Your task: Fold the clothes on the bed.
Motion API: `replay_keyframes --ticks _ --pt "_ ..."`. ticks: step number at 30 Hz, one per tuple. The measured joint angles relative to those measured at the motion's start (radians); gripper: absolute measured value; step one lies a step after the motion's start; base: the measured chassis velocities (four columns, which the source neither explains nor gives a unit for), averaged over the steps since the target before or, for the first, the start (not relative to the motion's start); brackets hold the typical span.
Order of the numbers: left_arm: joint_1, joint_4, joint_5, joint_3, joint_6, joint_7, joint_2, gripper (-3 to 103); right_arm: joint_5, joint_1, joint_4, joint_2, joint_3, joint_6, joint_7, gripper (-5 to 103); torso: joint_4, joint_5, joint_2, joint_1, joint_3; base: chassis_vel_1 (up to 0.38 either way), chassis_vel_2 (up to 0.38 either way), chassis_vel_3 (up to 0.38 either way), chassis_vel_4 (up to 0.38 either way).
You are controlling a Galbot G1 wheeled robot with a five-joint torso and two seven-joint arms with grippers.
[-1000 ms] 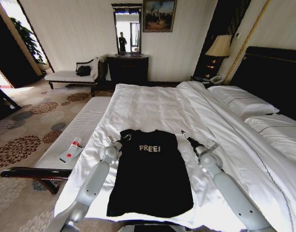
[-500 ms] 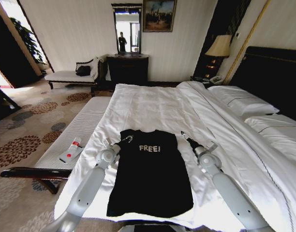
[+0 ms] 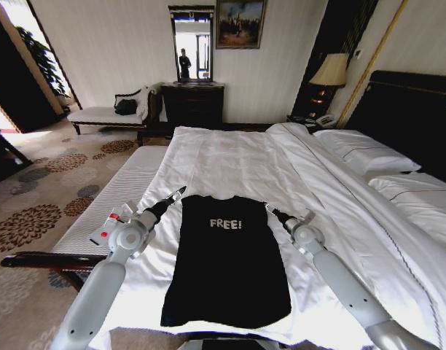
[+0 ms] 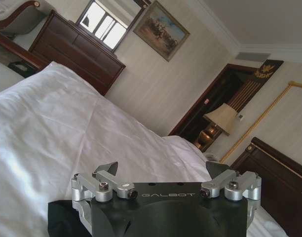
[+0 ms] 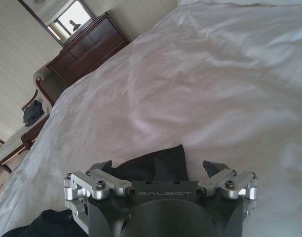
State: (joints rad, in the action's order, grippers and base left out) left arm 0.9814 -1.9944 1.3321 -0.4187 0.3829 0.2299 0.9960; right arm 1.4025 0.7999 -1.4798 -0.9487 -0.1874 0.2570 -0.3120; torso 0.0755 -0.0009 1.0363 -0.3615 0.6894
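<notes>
The black T-shirt (image 3: pixel 227 259) lies flat on the near end of the bed (image 3: pixel 230 160), hem toward the robot and collar away, its white "FREE!" lettering facing up (the sleeves seem tucked in along the sides, so it reads as a long dark rectangle). On either side of its upper part an arm reaches forward. The left gripper (image 3: pixel 174 195) hangs just off the shirt's left shoulder corner, over white sheet, and the left wrist view shows its fingers (image 4: pixel 107 169) spread wide apart with nothing between them. The right gripper (image 3: pixel 270 211) sits at the shirt's right shoulder edge; its fingers (image 5: pixel 214 166) are also well apart, with a peak of black cloth lying between them in the right wrist view. Left of the bed, a small red-and-white item (image 3: pixel 106 227) rests on the narrow white bench (image 3: pixel 124 193). Farther back are the pillows (image 3: pixel 369 154) against the dark headboard (image 3: pixel 412 117).
</notes>
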Motion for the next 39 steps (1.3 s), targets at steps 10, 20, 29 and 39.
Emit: replay_keyframes --ticks 10,20,29,39 --pt "-0.04 -0.07 0.092 -0.022 0.008 0.062 -0.089 100 -0.035 -0.11 0.129 -0.027 0.102 -0.017 0.081 100 0.0004 0.0001 0.0 0.0 0.0 0.0 0.0 0.0 0.0" --pt "-0.017 -0.07 0.053 -0.024 0.017 0.062 -0.064 100 -0.076 -0.117 0.143 -0.038 0.121 -0.02 0.078 100 -0.0001 0.0002 0.0 0.0 0.0 0.0 0.0 0.0 0.0" --pt "-0.009 -0.07 0.041 -0.015 0.02 0.062 -0.036 100 -0.145 -0.097 0.176 -0.025 0.135 -0.026 0.095 100 0.0002 0.0004 0.0 0.0 0.0 0.0 0.0 0.0 0.0" --pt "0.017 -0.075 0.021 -0.026 0.021 0.061 -0.024 100 -0.154 -0.123 0.216 -0.03 0.148 -0.042 0.118 71 0.0 0.0004 0.0 0.0 0.0 0.0 0.0 0.0 0.0"
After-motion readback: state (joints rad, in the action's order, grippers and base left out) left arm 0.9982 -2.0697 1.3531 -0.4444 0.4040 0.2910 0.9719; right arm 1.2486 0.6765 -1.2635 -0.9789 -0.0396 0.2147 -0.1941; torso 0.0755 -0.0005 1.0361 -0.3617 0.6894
